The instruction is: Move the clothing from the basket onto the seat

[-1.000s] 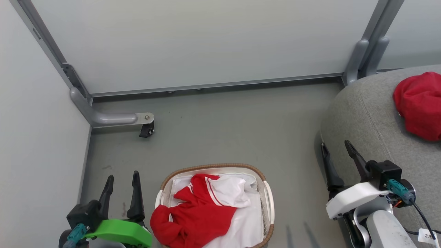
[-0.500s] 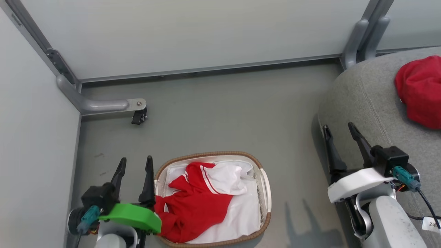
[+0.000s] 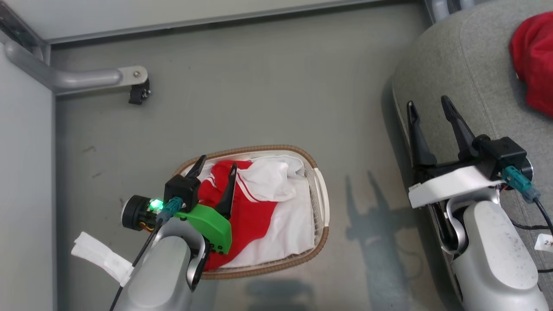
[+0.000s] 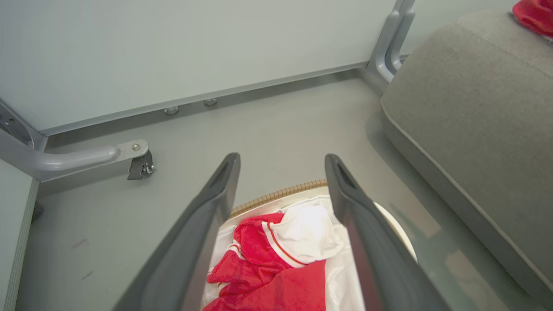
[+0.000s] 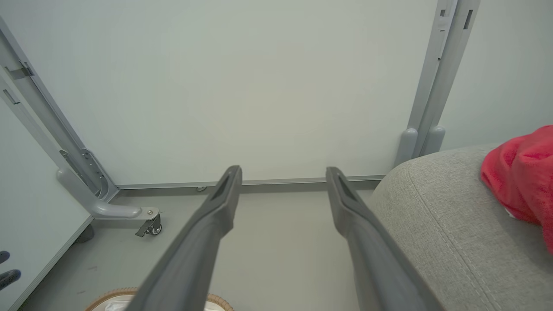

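Note:
The basket stands on the grey floor, white with a brown woven rim. Red clothing with white trim lies crumpled on its white liner. My left gripper hangs open above the basket's left half, and the red clothing shows between its fingers, apart from them, near the basket rim. Beside the seat's rounded left edge my right gripper stands open and empty. More red clothing lies on the seat. The right wrist view looks past the open right gripper at the seat and that clothing.
A grey metal frame leg with a small caster juts over the floor at the far left. Pale partition walls close off the back and left. Bare floor lies between the basket and the seat.
The head camera has tilted down, so the whole picture has slid up. My left arm has swung right and forward, from beside the basket to over it. Both grippers stay open.

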Robot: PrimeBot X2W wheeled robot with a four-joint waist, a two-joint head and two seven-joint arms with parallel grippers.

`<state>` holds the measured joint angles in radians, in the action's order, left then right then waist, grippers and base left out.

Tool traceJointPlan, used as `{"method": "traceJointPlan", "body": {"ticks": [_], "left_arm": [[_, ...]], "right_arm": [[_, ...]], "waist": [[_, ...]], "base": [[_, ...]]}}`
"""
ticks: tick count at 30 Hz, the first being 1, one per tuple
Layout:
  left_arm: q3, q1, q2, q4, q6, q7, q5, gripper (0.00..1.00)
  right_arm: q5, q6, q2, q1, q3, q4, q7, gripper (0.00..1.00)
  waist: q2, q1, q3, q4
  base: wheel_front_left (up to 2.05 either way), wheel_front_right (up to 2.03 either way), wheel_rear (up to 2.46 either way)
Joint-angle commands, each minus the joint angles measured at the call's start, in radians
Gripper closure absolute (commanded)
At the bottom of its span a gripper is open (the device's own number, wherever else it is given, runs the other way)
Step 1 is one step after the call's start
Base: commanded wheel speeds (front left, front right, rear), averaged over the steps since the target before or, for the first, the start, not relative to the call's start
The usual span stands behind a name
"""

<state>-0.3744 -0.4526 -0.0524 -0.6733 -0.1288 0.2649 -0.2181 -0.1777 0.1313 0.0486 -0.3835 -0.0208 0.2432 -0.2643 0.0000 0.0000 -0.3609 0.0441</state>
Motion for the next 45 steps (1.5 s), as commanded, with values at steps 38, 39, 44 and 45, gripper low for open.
{"method": "traceJointPlan", "body": {"ticks": [38,39,44,45], "left_arm": [[-0.368,-0.479,-0.139,-0.589,0.017,-0.113,-0.054,0.16],[-0.367,-0.478,-0.138,-0.592,0.022,-0.116,-0.058,0.42],[-0.372,-0.466,-0.133,-0.599,0.024,-0.096,-0.06,1.0],[-0.373,-0.462,-0.13,-0.599,0.023,-0.086,-0.062,1.0]], "right_arm": [[-0.123,-0.001,0.003,-0.193,-0.123,-0.087,0.0,0.0],[-0.123,-0.001,0.003,-0.194,-0.125,-0.085,0.0,0.0],[-0.123,-0.001,0.003,-0.194,-0.127,-0.078,0.0,0.0],[-0.12,-0.001,0.003,-0.191,-0.124,-0.075,0.0,0.0]], "waist": [[0.0,0.0,-0.581,0.274],[0.0,0.0,-0.58,0.274],[0.0,0.0,-0.563,0.272],[0.0,0.0,-0.555,0.269]], "base": [[0.0,0.0,0.0],[0.0,0.0,0.0],[0.0,0.0,0.0],[0.0,0.0,0.0]]}}
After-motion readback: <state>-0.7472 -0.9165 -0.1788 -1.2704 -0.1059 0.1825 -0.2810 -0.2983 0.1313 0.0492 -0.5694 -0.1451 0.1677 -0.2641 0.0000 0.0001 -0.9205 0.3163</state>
